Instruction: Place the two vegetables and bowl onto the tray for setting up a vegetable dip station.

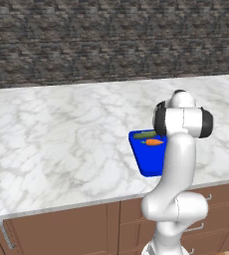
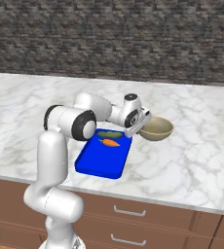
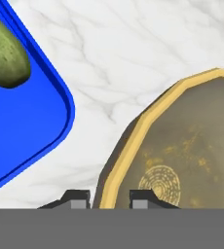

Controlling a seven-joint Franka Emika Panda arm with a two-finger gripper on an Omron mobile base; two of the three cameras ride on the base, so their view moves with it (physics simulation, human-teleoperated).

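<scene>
The blue tray [image 2: 102, 164] lies on the marble counter near its front edge, with the green cucumber [image 2: 109, 134] and the orange carrot [image 2: 111, 143] side by side at its far end. The tray [image 1: 147, 163], cucumber [image 1: 144, 135] and carrot [image 1: 154, 142] also show beside my arm in the left base view. Just right of the tray's far corner is the tan bowl [image 2: 158, 128]. My gripper [image 2: 139, 128] reaches over the tray and is open around the bowl's near rim. In the hand view the gripper [image 3: 110, 198] straddles the bowl [image 3: 182, 155] rim, one finger inside and one outside, with the tray [image 3: 21, 131] and cucumber [image 3: 4, 58] at left.
The marble counter [image 2: 192, 160] stretches wide to both sides, with a dark stone wall [image 2: 114, 39] behind it. Wooden drawers with metal handles [image 2: 128, 211] sit below the counter's front edge.
</scene>
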